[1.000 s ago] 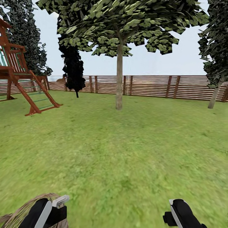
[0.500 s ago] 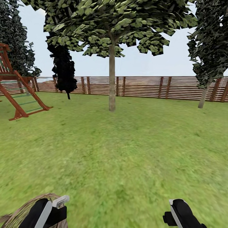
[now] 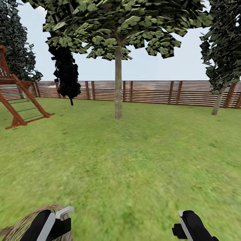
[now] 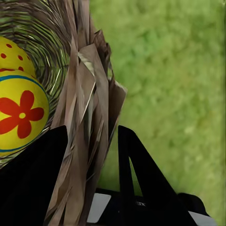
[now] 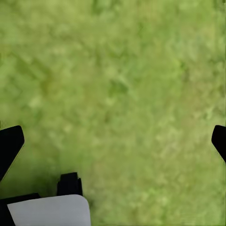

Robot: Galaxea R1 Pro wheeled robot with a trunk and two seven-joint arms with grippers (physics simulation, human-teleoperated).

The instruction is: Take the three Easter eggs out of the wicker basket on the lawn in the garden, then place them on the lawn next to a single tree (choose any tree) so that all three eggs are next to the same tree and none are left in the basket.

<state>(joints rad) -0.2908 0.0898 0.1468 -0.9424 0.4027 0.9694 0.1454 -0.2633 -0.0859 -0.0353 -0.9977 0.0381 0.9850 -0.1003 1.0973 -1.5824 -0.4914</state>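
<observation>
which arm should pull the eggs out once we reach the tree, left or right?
Right, probably. The left claw is shut on the wicker basket rim, with Easter eggs inside, so it is occupied. The right claw is open over bare lawn, holding nothing. The tree stands ahead.

A tree [image 3: 118, 83] stands on lawn [image 3: 134, 160] before fence [image 3: 154, 92].

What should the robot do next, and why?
Probably keep rolling toward the tree ahead. The left gripper is clamped on the wicker basket rim with eggs inside, and open lawn lies between robot and trunk.
</observation>
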